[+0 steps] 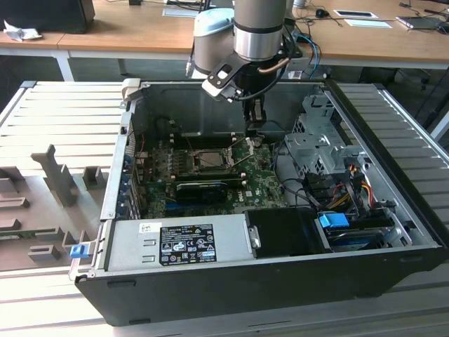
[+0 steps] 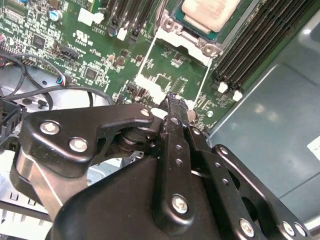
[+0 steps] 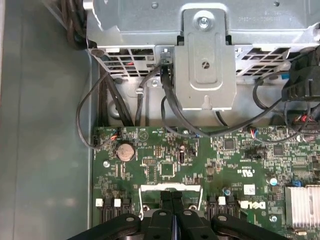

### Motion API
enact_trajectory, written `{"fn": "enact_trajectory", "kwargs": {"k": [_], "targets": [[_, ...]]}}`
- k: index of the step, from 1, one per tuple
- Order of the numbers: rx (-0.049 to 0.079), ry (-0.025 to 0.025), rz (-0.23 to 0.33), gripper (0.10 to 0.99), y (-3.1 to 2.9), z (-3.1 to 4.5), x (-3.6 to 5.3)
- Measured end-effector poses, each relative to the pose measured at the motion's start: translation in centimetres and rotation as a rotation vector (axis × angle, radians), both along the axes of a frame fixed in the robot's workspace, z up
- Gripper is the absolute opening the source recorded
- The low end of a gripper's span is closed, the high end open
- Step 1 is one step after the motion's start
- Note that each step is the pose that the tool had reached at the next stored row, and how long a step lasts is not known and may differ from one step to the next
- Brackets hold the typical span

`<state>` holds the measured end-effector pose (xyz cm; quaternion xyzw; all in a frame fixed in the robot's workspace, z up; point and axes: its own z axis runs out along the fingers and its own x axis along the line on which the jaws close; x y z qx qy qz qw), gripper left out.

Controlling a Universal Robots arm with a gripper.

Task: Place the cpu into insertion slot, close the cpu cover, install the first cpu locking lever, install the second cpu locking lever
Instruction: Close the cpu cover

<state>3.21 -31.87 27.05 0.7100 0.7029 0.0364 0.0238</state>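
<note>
The cpu [image 2: 207,12], pale silver-beige, lies flat in the insertion slot [image 2: 187,37] on the green board; in the exterior view the slot [image 1: 209,160] sits mid-board. The cpu cover [image 2: 150,86], a thin metal frame, is swung up off the slot, and green board shows through its hole. My gripper [image 2: 173,99] is shut on nothing, near the cover's free edge. In the first wrist view the fingertips [image 3: 166,200] press together just under the cover's bright bar [image 3: 170,187]. Seen from the exterior view, the gripper [image 1: 254,132] hangs to the right of the slot, by the raised cover [image 1: 247,151].
Black memory slots [image 2: 250,45] run beside the slot. A metal drive cage [image 1: 319,140] with cables [image 3: 170,110] stands on the exterior view's right, and the power supply [image 1: 179,242] is at the front. A heatsink [image 3: 302,205] and a coin battery [image 3: 125,150] sit on the board.
</note>
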Motion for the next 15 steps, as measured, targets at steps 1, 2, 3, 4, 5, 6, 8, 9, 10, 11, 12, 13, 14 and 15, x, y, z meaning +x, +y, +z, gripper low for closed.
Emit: {"fn": "enact_trajectory", "kwargs": {"k": [1,2,3,4,5,6,8,9,10,11,12,13,14,15], "targets": [[0.0,0.0,0.0,0.106,0.0,-0.07,0.13],[0.0,-0.0001,0.0,0.106,0.0,-0.22,0.4],[0.0,0.0,0.0,0.106,0.0,-0.33,0.64],[0.0,0.0,0.0,0.106,0.0,-0.47,0.95],[0.0,0.0,0.0,0.106,0.0,-0.57,1.14],[0.0,0.0,0.0,0.106,0.0,-0.75,1.48],[0.0,0.0,0.0,0.106,0.0,-1.05,1.95],[0.0,0.0,0.0,0.106,0.0,-1.17,1.99],[0.0,0.0,0.0,0.106,0.0,-1.21,2.02],[0.0,0.0,0.0,0.106,0.0,-1.25,2.03],[0.0,0.0,0.0,0.106,0.0,-1.3,2.05],[0.0,-0.0001,0.0,0.106,0.0,-1.35,2.08],[0.0,0.0,0.0,0.106,0.0,-1.38,2.12],[0.0,0.0,0.0,0.106,0.0,-1.44,2.18]]}}
